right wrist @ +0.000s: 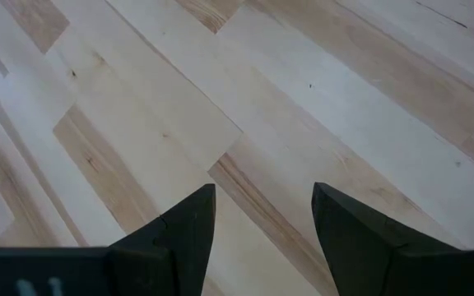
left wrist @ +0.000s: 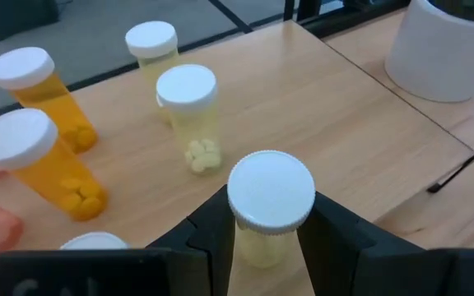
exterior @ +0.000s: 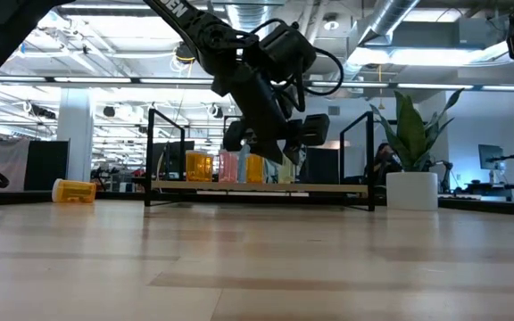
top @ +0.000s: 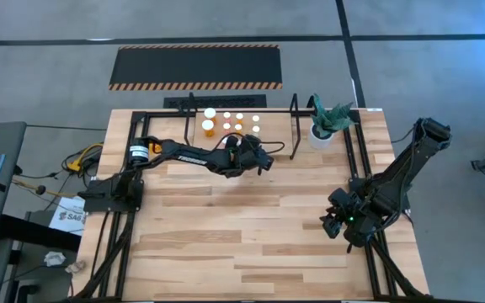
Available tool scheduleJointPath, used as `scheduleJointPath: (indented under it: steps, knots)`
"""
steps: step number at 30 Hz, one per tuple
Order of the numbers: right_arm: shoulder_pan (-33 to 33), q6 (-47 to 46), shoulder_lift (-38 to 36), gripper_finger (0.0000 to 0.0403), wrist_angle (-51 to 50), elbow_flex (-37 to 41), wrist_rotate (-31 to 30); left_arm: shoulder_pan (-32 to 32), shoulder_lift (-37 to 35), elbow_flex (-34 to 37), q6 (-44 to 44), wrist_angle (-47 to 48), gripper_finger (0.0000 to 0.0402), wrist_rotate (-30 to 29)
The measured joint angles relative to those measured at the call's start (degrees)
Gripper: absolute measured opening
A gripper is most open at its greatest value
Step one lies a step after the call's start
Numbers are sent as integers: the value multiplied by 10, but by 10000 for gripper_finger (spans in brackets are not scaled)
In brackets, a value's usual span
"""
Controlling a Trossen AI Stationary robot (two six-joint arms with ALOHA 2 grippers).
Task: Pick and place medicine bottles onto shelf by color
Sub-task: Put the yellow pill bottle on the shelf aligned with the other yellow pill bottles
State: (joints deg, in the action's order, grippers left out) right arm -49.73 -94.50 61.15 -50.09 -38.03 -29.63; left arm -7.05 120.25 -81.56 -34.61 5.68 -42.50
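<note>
So here's where we are: the desk (top: 251, 244) carries the shelf (top: 293, 126) along its far edge, and the left arm reaches over it. The right pincer (right wrist: 263, 226) waits near the desk's right edge, fingers spread over bare wood.

The left pincer (left wrist: 263, 234) is pinching a pale bottle (left wrist: 270, 205) just under its white cap, right above the shelf floor. It stands upright, long axis vertical, cap up. The neighbours stand the same way: two other pale ones (left wrist: 189, 115) and two orange ones (left wrist: 44, 160) close by. One orange bottle (exterior: 74, 190) lies on its side on the desk, left of the shelf.

We'd guess these are light, stiff plastic, smooth enough to slip or tip. Gripping the body below the cap looks safest, and set-down needs care with neighbours so near.
</note>
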Motion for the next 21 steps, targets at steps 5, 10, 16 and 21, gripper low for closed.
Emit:
scheduleJointPath:
  steps: [5,10,16,21]
  knots:
    - [0,0,0,225,0,0,0,-2,0,0,-8,-2,108,0]
    - [0,0,0,225,0,0,0,-3,0,0,-10,-2,108,0]
    - [0,0,0,225,0,0,0,-5,0,0,-14,-1,108,4]
    - [0,0,0,225,0,0,0,-5,0,0,-16,-1,108,5]
